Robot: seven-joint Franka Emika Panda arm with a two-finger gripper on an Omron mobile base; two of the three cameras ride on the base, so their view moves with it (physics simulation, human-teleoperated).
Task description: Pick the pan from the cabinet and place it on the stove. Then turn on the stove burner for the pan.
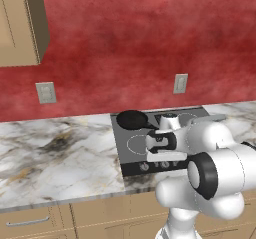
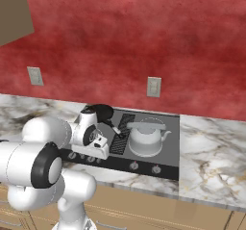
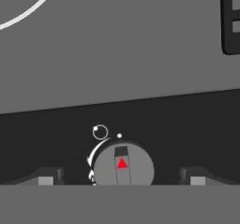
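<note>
Red wall and marbled counter (image 1: 55,153) framed the scene, with the stove (image 2: 168,142) set into the counter and the cabinet (image 1: 20,23) hanging at the upper left of the left base view. The pan (image 1: 132,118) was seen resting on the stove's rear left ring, its handle pointing toward the centre vent grille (image 2: 122,133); a silvery lidded kettle (image 2: 146,137) sat on the neighbouring ring. So the placing step was judged done, and the burner step was in hand.

The gripper (image 3: 122,181) was held low over the front strip of the stove, its jaws spread wide and empty, one fingertip to each side of a round knob (image 3: 123,169) marked with a red triangle. No contact with the knob could be confirmed.

Several risks were judged from this. The row holds several like knobs, and whether this one governs the pan's burner could not be told; a wrong choice would heat a bare ring or the kettle. If the jaws were closed off-centre, the knob could be pinched on one edge and slip as the hand turned. A turn made too short might leave the burner unlit. The arm stood close to the pan's handle, so a wide wrist swing might nudge the pan off its ring.
</note>
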